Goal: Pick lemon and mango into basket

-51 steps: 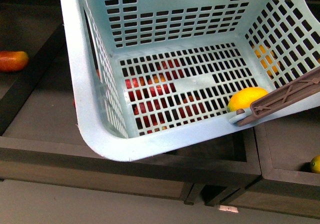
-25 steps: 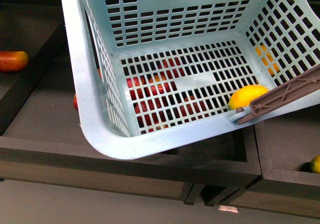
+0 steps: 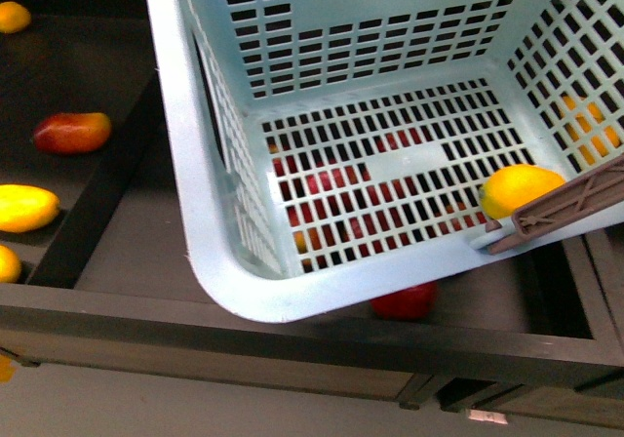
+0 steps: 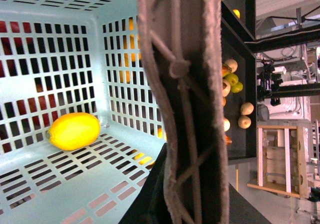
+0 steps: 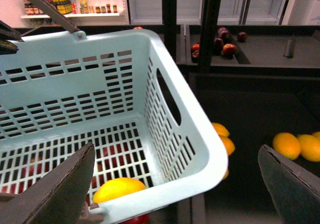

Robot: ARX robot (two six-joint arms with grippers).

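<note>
Brown handle (image 4: pixel 182 109) sits right up against my left wrist camera and fills the middle of the view, its ribbed underside facing me. Behind it is the inside of the light blue basket (image 4: pixel 96 69), with slotted walls and floor. One lemon (image 4: pixel 73 130) lies on its side on the basket floor, near a corner and just off the wall. Red fruit (image 4: pixel 15 114) and orange fruit (image 4: pixel 127 49) show through the slots. Beyond the handle there's a dark shelf (image 4: pixel 239 41) with green-yellow round fruits (image 4: pixel 231 79) and tan round ones (image 4: pixel 245 115).
</note>
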